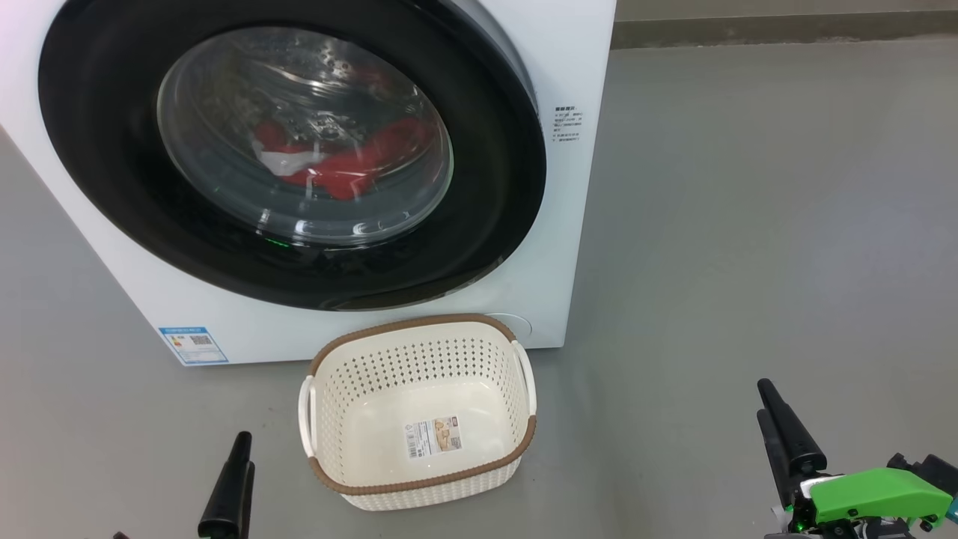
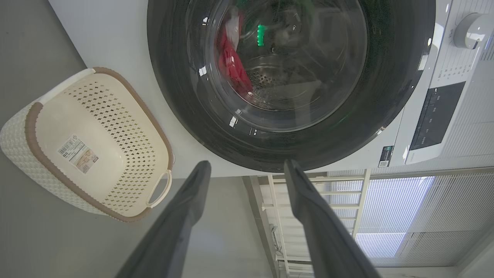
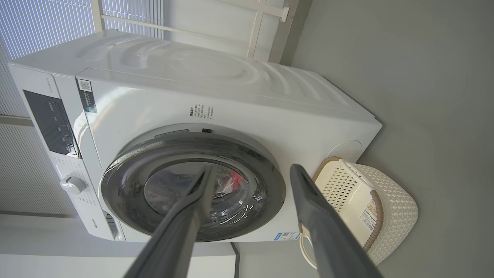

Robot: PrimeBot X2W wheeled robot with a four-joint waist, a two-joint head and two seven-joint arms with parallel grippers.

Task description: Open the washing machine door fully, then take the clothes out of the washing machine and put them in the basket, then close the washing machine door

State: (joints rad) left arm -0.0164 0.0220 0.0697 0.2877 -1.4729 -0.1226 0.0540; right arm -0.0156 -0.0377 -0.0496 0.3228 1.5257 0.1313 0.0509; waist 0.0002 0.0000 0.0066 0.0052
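Observation:
The washing machine (image 1: 572,247) stands ahead on the floor. Its door (image 1: 105,150) lies across the front; I cannot tell whether it is latched. Behind the glass, the red and white clothes (image 1: 344,168) lie in the drum, also seen as clothes (image 2: 231,65) in the left wrist view. The basket (image 1: 419,323) sits on the floor just before the machine, with nothing in it but a paper label. My left gripper (image 2: 247,164) is open and low to the basket's left, one of its fingers (image 1: 228,486) nearly behind the other. My right gripper (image 3: 251,169) is open too, far right of the basket (image 3: 401,216).
Grey floor (image 1: 748,224) spreads to the right of the machine up to a wall base (image 1: 748,30). The control panel (image 2: 436,116) and a knob (image 2: 472,31) sit on the machine's front. A white rail and window blinds (image 2: 389,204) lie beyond it.

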